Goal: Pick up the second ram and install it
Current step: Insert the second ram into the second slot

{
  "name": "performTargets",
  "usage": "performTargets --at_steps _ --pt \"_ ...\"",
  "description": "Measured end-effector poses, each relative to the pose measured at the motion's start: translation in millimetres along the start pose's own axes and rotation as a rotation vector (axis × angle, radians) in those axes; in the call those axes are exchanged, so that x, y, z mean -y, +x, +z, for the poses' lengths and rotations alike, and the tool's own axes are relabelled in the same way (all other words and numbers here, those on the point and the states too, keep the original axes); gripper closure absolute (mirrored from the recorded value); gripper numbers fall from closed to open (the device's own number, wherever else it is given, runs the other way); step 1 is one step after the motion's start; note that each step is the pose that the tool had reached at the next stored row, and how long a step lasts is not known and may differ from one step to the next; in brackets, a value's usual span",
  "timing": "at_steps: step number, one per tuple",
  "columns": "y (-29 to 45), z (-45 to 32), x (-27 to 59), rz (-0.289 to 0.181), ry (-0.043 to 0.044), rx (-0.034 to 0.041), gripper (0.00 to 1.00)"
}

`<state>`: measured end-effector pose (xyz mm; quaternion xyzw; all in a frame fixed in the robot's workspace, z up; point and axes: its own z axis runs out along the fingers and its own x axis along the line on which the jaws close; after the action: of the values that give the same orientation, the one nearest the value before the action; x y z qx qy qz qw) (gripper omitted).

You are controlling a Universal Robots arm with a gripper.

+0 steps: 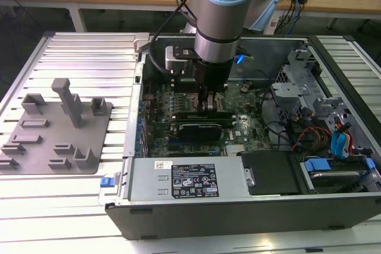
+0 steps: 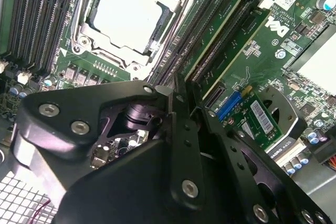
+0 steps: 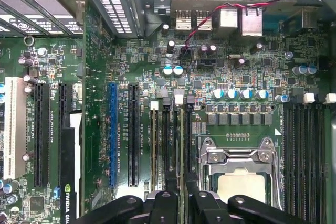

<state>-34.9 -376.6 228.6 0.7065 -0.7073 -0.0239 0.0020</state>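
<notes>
Arm lowered into an open computer case (image 1: 238, 218), gripper (image 1: 212, 96) down over the motherboard (image 1: 250, 126) near the middle of the case in the exterior view.

Jaws drawn almost fully together, pinched on a thin green ram stick (image 2: 214, 33). Stick seen edge-on in the second wrist view, running out from the gripper (image 2: 177, 85) along the line of the long black memory slots (image 2: 197, 22). Lying just beside the silver processor socket (image 2: 131, 14), on the side of the socket nearer the board's printed logo. How far it sits into its slot: cannot tell.

In the first wrist view, gripper (image 3: 181, 200) poised directly over the narrow slots (image 3: 168, 140) with white end clips, between the processor socket (image 3: 241, 177) and the blue and black expansion slots (image 3: 113, 135).

A second bank of black memory slots (image 2: 37, 19) on the far side of the socket, apart from the gripper.

Toward the exterior view's left, outside the case, a grey parts holder (image 1: 56, 129) on the ribbed metal table (image 1: 77, 52), well apart from the gripper. In front of the gripper, a black graphics card (image 1: 202, 129); nearer the camera, a grey power supply (image 1: 190, 179) with a label.
</notes>
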Motion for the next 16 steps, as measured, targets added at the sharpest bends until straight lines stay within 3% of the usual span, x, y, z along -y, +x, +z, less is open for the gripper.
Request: performTargets --at_steps 1,2,5,7,10,13,14,16 --pt "-0.1 -1.0 0.0 0.000 0.0002 0.0003 0.83" --pt "-0.3 -9.4 -0.4 0.000 0.0000 0.0000 0.83" --pt "-0.7 -19.3 -0.7 0.000 0.0008 0.0003 0.83" --pt "-0.7 -19.4 0.0 0.000 0.0008 0.0001 0.83" --pt "-0.6 -19.8 11.0 0.000 0.0007 0.0002 0.83" --pt "-0.7 -19.8 11.5 0.000 0.0008 0.0002 0.84" --pt "-0.7 -19.8 11.7 0.000 0.0008 0.0002 0.92" --pt "-0.7 -19.8 11.9 0.000 0.0007 0.0003 0.92"
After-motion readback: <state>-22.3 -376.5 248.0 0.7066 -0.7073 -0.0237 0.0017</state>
